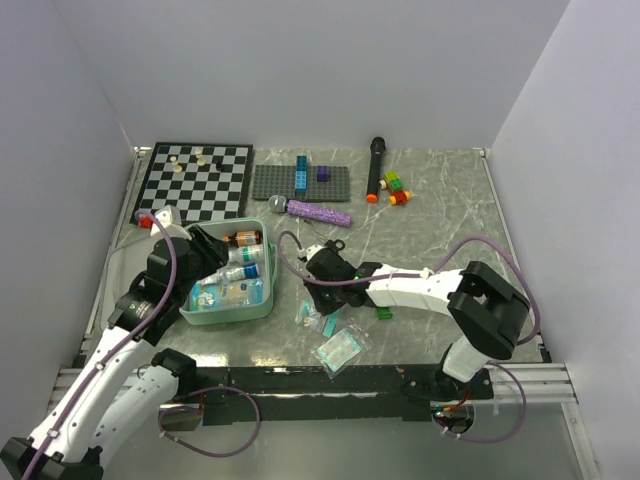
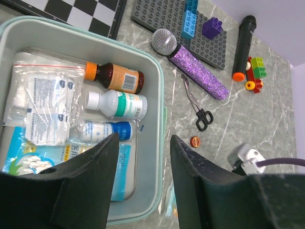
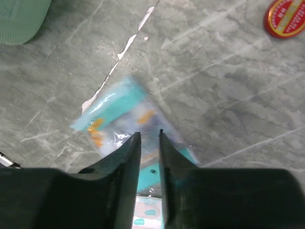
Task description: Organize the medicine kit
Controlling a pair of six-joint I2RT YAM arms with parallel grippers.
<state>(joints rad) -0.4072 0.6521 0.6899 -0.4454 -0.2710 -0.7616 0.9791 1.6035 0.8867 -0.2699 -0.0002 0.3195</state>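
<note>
The medicine kit (image 1: pixel 268 300) lies open at the left, a mint-green case (image 2: pixel 159 95) holding bottles and sachets. My left gripper (image 1: pixel 205 245) hovers over the kit's left side, open (image 2: pixel 144 138), with nothing between its fingers. My right gripper (image 1: pixel 318 300) points down at loose packets just right of the kit. In the right wrist view its fingers (image 3: pixel 149 133) stand close together, closing over a teal and orange plastic packet (image 3: pixel 112 109) that lies on the table. Another clear packet (image 1: pixel 340 350) rests nearer the front edge.
A chessboard (image 1: pixel 195 180) and a grey studded plate (image 1: pixel 300 183) lie at the back. A purple microphone (image 1: pixel 318 212), a black microphone (image 1: pixel 375 168), toy bricks (image 1: pixel 396 188), small scissors (image 2: pixel 198 107) and a red cap (image 3: pixel 285 18) lie about the table.
</note>
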